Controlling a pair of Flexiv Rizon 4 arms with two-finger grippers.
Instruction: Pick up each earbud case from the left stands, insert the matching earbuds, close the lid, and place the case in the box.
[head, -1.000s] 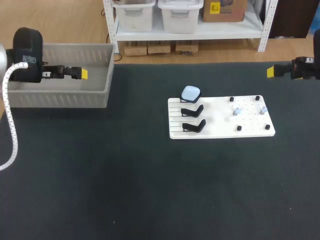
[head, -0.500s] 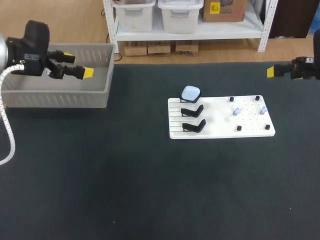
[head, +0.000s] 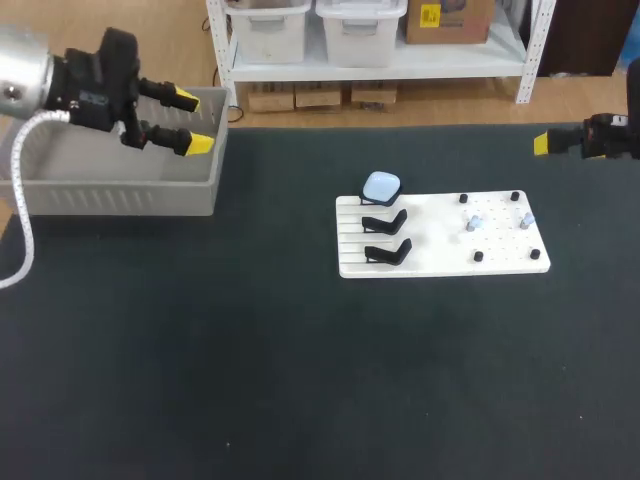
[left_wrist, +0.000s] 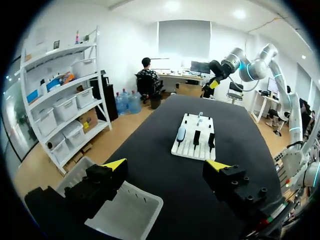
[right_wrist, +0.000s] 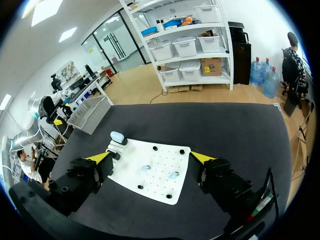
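A dark, black-topped bench carries a grey ribbed plastic box at its far left corner and a flat white rectangular board somewhat right of the middle, towards the far edge. At the board's left end three stands are set in a row from far to near. The farthest one carries the pale blue rounded earbud case, which leans on it, while the two black angled stands nearer the front edge carry nothing. On the board's right half, which is dotted with holes, two small pale blue earbuds sit side by side, with four short black pegs around them near the corners of that half. The left gripper hangs above the right end of the grey box, over its rim. Its two yellow-tipped fingers are spread wide with nothing between them, and they point out along the bench towards the board, well apart from it. The right gripper hovers at the bench's far right edge, well apart from the board and pointing back towards it. In its wrist view its fingers likewise stand wide apart and bare.
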